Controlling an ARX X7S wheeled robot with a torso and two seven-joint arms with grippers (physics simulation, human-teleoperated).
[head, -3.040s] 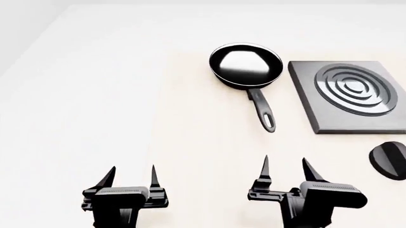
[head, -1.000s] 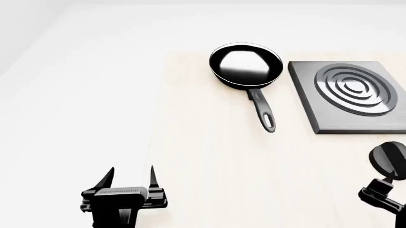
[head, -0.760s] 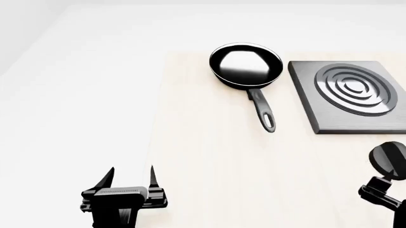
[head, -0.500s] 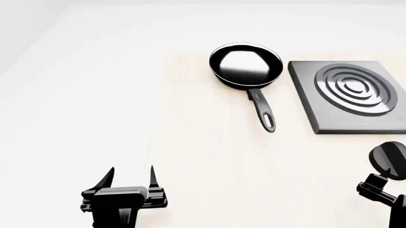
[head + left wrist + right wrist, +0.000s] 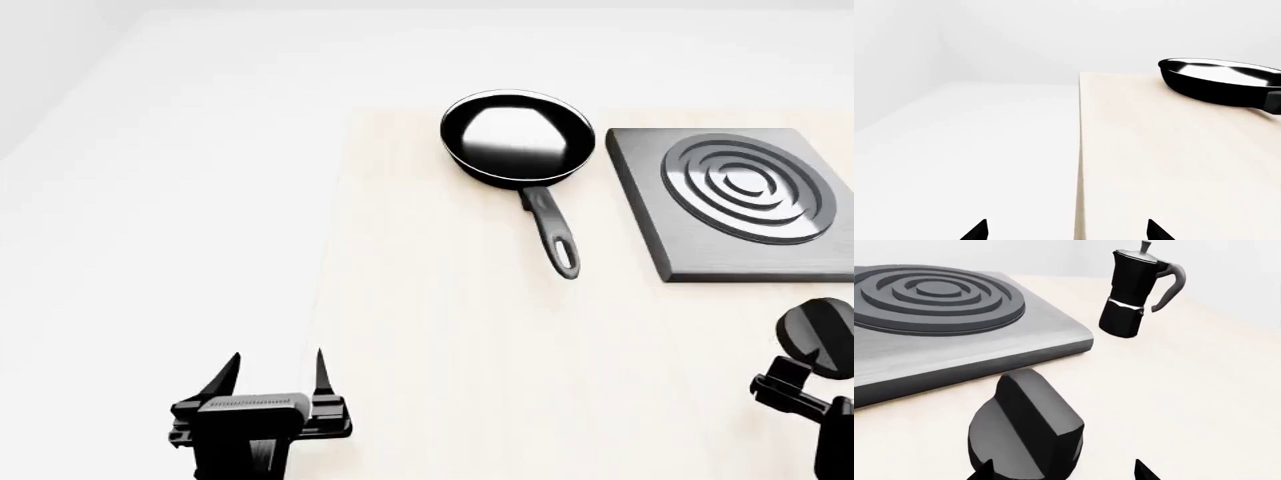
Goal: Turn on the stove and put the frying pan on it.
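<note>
The frying pan [image 5: 518, 135] lies on the wooden board, its long handle [image 5: 554, 235] pointing toward me; its rim also shows in the left wrist view [image 5: 1221, 82]. To its right is the stove [image 5: 734, 200], a dark slab with burner rings [image 5: 934, 292]. The stove's round black knob [image 5: 817, 335] sits in front of it. My right gripper [image 5: 798, 378] is right at the knob [image 5: 1024, 430], open [image 5: 1064, 472], one fingertip overlapping the knob's side and the other wide of it. My left gripper [image 5: 278, 375] hangs open [image 5: 1067, 232] at the board's left edge, holding nothing.
A black-and-silver moka pot [image 5: 1131, 295] stands beyond the stove's far corner. The light wooden board [image 5: 427, 320] ends at a straight left edge [image 5: 1079, 150], with a white surface beside it.
Since three seconds ago my right gripper has swung from the bottom centre to the knob at the lower right, creeping slightly closer in the last second. Left arm, pan and stove are unmoved.
</note>
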